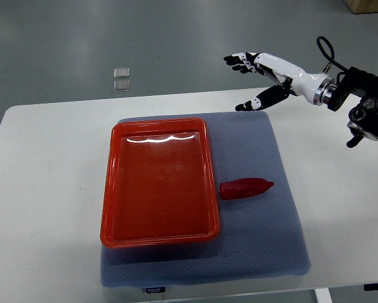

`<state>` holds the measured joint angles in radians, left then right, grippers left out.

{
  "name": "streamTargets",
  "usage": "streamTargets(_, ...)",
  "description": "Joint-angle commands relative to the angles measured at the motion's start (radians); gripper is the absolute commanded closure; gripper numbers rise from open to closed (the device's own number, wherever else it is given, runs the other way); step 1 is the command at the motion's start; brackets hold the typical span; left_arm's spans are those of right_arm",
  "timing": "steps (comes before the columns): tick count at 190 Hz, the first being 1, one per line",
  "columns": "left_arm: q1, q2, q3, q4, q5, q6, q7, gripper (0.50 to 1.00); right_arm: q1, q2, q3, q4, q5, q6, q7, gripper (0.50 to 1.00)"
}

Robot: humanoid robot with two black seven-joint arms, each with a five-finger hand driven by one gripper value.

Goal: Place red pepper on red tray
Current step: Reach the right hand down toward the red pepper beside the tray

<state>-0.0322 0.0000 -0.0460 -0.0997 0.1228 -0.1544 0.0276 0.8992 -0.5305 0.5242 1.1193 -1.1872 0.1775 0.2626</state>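
Pepper [245, 188] lies on its side on the blue mat [264, 240], right of centre, stem end just beside the tray's right rim — touching or a hair apart, cannot tell which. Its pointed tip aims toward the mat's right edge. Colour dark red, skin glossy.

Tray [113, 183] red, rectangular, sitting on the left half of the mat with its long sides running from the near edge to the far edge; its left rim lies close to the mat's left edge. Interior bare, with glare along the far end.

Mat rests on a white table [43, 189], roughly centred between the table's left and right edges.

Right hand [258, 76] enters from the picture's right edge and hangs near the mat's far right corner, well apart from the pepper. Fingers spread and released — nothing held; thumb below, the other fingers extended toward the left. White shell, black fingertips, black wrist hardware and a cable loop behind.

Floor beyond the table's far edge: two small clear square items [121, 79], one just behind the other.
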Motion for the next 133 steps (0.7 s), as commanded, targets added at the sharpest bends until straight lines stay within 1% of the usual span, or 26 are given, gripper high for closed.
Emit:
streamTargets(1,0.000,0.000,0.000,0.000,0.000,-0.001,0.000,0.500,0.026,-0.017,-0.078,0.043,-0.118,0.002,0.001,0.583)
streamTargets(28,0.000,0.000,0.000,0.000,0.000,-0.001,0.000,0.500,0.078,-0.055,-0.207,0.132,-0.238,0.004,0.001,0.583)
streamTargets(39,0.000,0.000,0.000,0.000,0.000,-0.001,0.000,0.500,0.096,-0.072,-0.243,0.162,-0.267,0.017,0.000,0.583)
streamTargets(60,0.000,0.000,0.000,0.000,0.000,-0.001,0.000,0.500,0.127,-0.091,-0.283,0.204,-0.308,0.080,-0.002,0.583)
streamTargets(75,0.000,0.000,0.000,0.000,0.000,-0.001,0.000,0.500,0.147,-0.112,-0.308,0.237,-0.342,0.138,-0.003,0.583)
streamTargets(86,0.000,0.000,0.000,0.000,0.000,-0.001,0.000,0.500,0.159,-0.114,-0.326,0.249,-0.370,0.160,-0.006,0.583)
streamTargets(119,0.000,0.000,0.000,0.000,0.000,-0.001,0.000,0.500,0.162,-0.100,-0.383,0.251,-0.456,0.154,-0.011,0.585)
streamTargets(133,0.000,0.000,0.000,0.000,0.000,-0.001,0.000,0.500,0.155,-0.089,-0.408,0.249,-0.470,0.149,-0.028,0.585)
